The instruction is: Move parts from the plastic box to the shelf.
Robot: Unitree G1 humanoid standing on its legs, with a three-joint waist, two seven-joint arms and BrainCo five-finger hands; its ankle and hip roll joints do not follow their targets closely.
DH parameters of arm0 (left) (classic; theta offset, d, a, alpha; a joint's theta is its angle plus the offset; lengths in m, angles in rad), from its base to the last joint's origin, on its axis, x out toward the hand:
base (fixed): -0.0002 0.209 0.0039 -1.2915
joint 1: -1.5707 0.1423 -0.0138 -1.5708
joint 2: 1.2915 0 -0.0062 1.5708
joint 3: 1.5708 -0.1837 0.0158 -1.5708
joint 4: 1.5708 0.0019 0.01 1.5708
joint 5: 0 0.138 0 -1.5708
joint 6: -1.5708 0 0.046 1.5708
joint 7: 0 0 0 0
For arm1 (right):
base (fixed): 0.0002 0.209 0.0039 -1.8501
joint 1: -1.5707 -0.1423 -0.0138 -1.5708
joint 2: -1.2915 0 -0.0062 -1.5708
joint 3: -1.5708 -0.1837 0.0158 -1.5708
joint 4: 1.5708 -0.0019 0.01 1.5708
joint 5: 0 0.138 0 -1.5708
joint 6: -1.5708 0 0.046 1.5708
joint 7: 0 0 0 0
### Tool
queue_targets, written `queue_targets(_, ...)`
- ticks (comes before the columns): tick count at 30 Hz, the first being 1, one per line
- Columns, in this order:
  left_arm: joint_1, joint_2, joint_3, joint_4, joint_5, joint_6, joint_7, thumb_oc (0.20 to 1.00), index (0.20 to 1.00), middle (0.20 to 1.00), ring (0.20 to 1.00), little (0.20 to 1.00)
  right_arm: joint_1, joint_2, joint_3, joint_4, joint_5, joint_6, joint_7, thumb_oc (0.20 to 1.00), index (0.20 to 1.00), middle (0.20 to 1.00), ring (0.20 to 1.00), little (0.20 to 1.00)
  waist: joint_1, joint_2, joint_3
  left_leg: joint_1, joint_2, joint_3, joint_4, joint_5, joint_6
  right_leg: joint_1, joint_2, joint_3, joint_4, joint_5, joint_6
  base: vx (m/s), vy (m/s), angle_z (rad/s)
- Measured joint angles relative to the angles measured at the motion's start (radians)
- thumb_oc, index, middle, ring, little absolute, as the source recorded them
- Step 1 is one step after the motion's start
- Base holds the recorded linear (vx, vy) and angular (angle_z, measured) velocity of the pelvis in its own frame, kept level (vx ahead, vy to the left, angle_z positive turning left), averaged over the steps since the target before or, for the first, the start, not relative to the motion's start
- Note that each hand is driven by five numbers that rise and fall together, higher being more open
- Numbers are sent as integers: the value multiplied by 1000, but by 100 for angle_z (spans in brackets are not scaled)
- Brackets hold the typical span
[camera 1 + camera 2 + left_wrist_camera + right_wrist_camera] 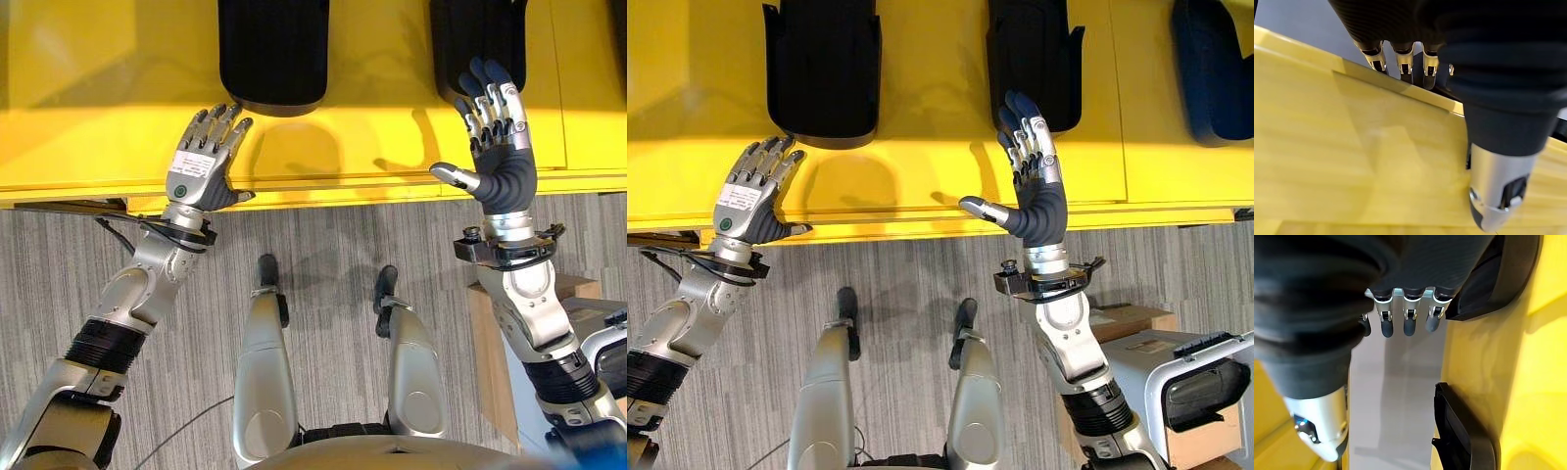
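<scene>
Both our left hand (201,162) and right hand (1036,191) hover empty, fingers wide, over the yellow shelf (98,117); next we fetch another black moulded plastic part (823,69).

This looks like a workshop or factory-style parts station. A broad yellow shelf (921,186) with a plain board surface carries black moulded parts (823,69) laid side by side, with a dark blue one (1215,69) further along. Below it runs grey striped carpet flooring (911,274). To the right on the floor stand a grey plastic box (1185,382) and a cardboard carton (1132,318), the sort used for stock handling.
</scene>
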Motion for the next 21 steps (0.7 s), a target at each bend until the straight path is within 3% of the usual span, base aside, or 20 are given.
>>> queue_targets(21,-27,0,-34,0,-1,5,-6,1000,1000,1000,1000,1000,5,0,1,0,1,1,1,1000,1000,1000,1000,1000,0,0,0,-2,-1,11,6,-3,4,-2,-2,5,-7,7,1,0,0,0)
